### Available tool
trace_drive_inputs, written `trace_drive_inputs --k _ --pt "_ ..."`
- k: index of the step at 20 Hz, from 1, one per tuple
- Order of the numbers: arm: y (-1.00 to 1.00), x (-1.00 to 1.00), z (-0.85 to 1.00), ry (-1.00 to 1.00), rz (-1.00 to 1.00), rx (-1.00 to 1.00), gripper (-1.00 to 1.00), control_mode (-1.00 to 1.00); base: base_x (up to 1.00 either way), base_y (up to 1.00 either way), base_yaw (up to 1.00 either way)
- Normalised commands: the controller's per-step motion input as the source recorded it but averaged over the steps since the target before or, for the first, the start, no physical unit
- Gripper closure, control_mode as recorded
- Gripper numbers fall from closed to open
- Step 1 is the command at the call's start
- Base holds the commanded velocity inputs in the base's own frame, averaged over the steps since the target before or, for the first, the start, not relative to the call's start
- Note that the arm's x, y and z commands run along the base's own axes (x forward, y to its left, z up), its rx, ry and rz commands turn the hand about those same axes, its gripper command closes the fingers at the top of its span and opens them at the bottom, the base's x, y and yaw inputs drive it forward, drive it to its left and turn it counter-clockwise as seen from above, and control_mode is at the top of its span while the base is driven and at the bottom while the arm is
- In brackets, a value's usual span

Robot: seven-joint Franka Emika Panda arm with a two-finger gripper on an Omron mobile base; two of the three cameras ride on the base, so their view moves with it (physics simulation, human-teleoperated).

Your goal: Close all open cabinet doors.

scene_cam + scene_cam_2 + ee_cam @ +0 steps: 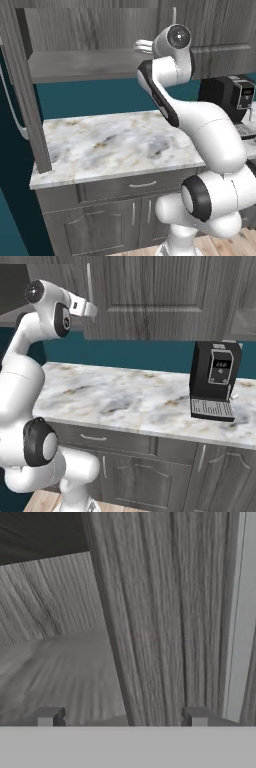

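Up at the wall cabinet, one door (25, 95) swung wide on my left

My jaws (122, 721) stand apart, empty, straddling the partly open right door's edge (165, 612); pushing here could jam against it while the left one stays out.

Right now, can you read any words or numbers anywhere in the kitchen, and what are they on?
No text can be read anywhere.
Coffee machine: its small front panel shows faint light marks, too small and blurred to read.
Cabinet doors, counter and drawer front: no words, numbers or signs on them.
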Motion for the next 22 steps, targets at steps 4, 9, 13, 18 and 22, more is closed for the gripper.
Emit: trace_drive_inputs --k 4,9,13,18,22 --pt "0.0 0.67 -0.13 0.0 0.0 0.0 -1.0 -1.0 0.0 0.0 0.0" --pt "0.0 0.59 -0.14 0.0 0.0 0.0 -1.0 -1.0 0.0 0.0 0.0" --pt "0.0 0.55 -0.16 0.0 0.0 0.0 -1.0 -1.0 0.0 0.0 0.0" --pt "0.0 0.47 -0.11 0.0 0.0 0.0 -1.0 -1.0 0.0 0.0 0.0" --pt "-0.01 0.31 -0.01 0.0 0.0 0.0 -1.0 -1.0 0.0 0.0 0.0"
